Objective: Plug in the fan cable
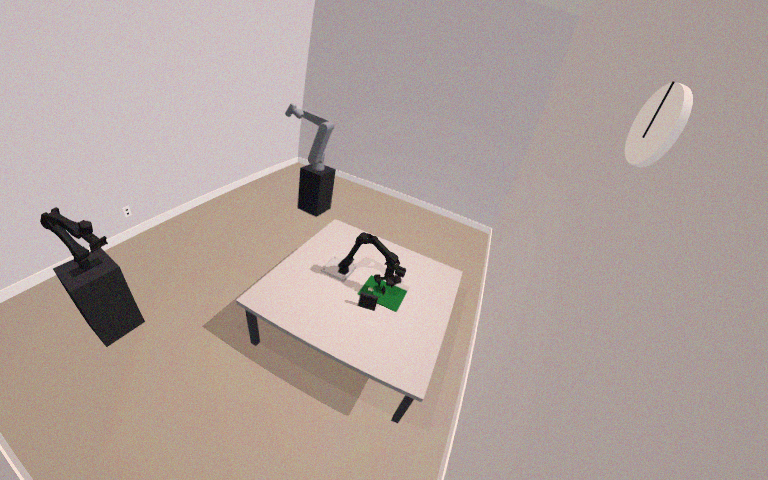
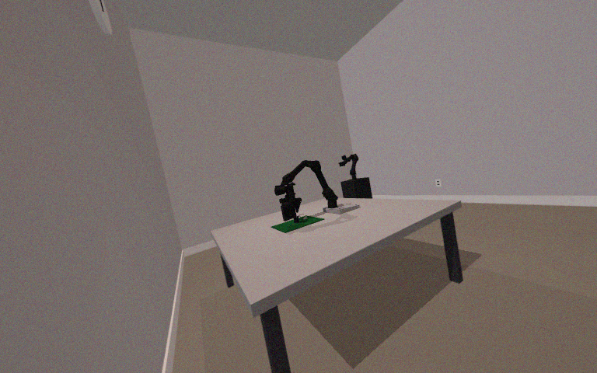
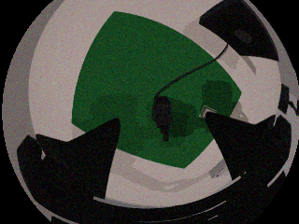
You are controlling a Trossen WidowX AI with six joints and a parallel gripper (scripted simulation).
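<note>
The green board (image 1: pixel 396 300) (image 2: pixel 285 227) (image 3: pixel 126 51) lies flat on the table. The cable's dark plug (image 3: pixel 163 111) (image 1: pixel 382 289) (image 2: pixel 296 218) stands over the board near its middle, with the thin black cable (image 3: pixel 189 73) running from it to the fan. A small pale part (image 3: pixel 206 111) (image 1: pixel 370 289), which looks like the header, is to the plug's right in the wrist view, apart from it and partly behind the right fingertip. My gripper (image 3: pixel 164 119) (image 1: pixel 387 281) is open above the board. Its fingers are spread on either side of the plug in the wrist view, holding nothing. Pins are too small to see.
The black square fan (image 1: pixel 367 301) (image 2: pixel 287 213) (image 3: pixel 243 30) stands upright at the board's edge. My arm's base (image 1: pixel 343 267) (image 2: pixel 332 203) is on the table (image 1: pixel 317 316) behind the board. Two other arms stand on dark pedestals (image 1: pixel 104 302) (image 1: pixel 316 191) away from the table.
</note>
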